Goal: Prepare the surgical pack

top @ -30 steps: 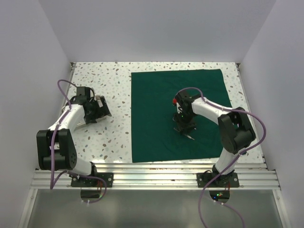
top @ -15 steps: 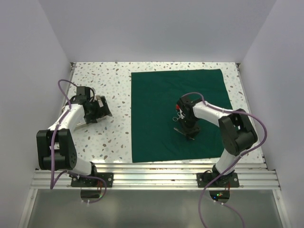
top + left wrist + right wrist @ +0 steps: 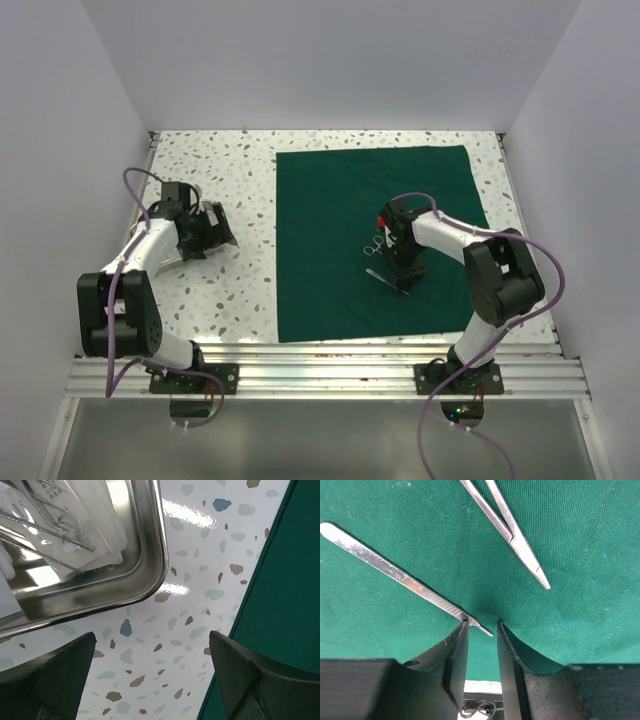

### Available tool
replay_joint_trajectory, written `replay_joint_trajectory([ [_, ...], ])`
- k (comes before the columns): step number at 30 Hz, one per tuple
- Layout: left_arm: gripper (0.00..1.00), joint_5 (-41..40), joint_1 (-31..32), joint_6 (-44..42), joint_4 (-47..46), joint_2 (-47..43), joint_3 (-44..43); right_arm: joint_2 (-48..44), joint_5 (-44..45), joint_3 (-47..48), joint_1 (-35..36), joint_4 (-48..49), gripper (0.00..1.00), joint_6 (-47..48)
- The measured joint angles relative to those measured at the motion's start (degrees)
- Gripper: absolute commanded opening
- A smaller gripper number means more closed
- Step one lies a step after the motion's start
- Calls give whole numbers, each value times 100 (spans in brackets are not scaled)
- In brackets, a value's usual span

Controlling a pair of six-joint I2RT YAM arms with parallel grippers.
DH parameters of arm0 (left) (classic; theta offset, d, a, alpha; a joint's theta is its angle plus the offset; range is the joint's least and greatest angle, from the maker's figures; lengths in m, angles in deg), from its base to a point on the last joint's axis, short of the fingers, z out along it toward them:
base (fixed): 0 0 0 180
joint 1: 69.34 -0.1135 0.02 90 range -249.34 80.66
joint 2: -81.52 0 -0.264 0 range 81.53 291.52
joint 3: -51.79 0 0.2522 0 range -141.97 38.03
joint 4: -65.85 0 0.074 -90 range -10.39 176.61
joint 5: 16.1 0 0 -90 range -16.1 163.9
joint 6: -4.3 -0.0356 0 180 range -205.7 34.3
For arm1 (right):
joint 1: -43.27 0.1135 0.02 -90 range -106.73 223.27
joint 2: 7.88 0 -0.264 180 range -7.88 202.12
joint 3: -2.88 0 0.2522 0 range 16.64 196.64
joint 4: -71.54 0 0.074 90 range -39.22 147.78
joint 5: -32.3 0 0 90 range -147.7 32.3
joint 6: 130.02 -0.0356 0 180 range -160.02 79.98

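Cloth, dark green and very big, is the surgical pack. It lies spread out flat on the right part of the speckled table. Two small steel things lie on the cloth near its middle. One is a flat knife handle and the other is a scissor-like tool with a pointy tip. They are near each other but do not touch. The right gripper is low over the cloth, just beside them. Its two fingers are close, with only a thin gap between them. The thin end of the knife handle lies right at that gap. The fingers are not pinching it, and they hold nothing. From above, the right gripper sits next to the knife handle. The finger rings of the scissor-like tool show a little farther back. Well apart, on the left of the table, the left gripper hangs with its fingers spread wide and nothing in them. It is over bare table, near the round corner of a shiny steel tray. Clear packets lie in the tray. The edge of the cloth shows at the right of that view.
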Motion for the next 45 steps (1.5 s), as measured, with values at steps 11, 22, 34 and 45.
replay_joint_trajectory([
  [11, 99, 7, 0, 0, 0, 0, 0, 125, -197, 0, -2, -2, 28, 13],
  [22, 99, 48, 0, 0, 0, 26, 0, 192, -348, 26, -2, -87, 21, -48],
  [34, 99, 92, 0, 0, 0, 101, 0, 269, -409, 94, -2, -251, 9, -160],
  [45, 99, 175, 0, 0, -2, 103, 0, 271, -299, 463, 2, -610, 0, -229],
])
